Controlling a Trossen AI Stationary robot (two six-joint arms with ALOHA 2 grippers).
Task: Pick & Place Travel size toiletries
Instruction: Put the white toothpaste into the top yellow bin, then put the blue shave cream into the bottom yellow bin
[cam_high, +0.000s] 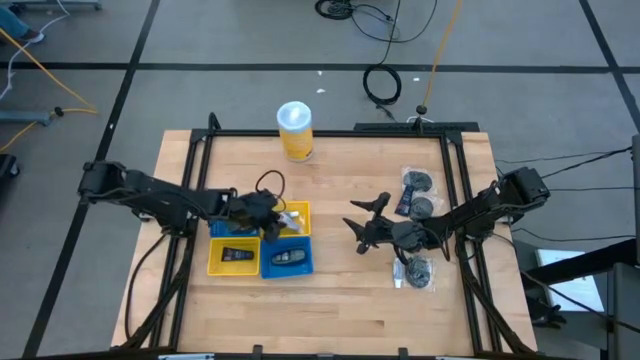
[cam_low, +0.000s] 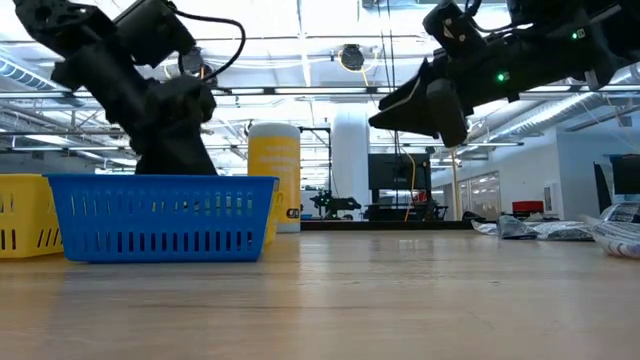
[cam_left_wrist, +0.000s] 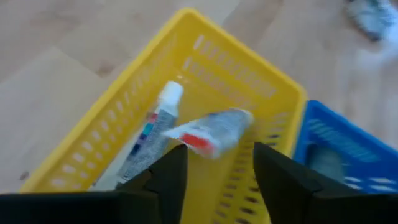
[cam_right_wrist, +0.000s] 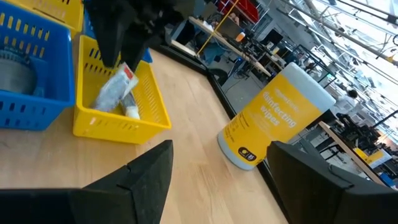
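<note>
Left wrist view: a small tube (cam_left_wrist: 211, 129) is seen just beyond the parted left gripper (cam_left_wrist: 214, 168), above the yellow tray (cam_left_wrist: 249, 81), its long axis lying across the fingers.

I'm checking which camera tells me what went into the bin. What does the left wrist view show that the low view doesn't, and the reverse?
Only the left wrist view shows inside the yellow tray: two small tubes, just beyond the open left gripper's fingers. Only the low view shows the right gripper raised above the table and the yellow canister. Both show a blue tray.
</note>
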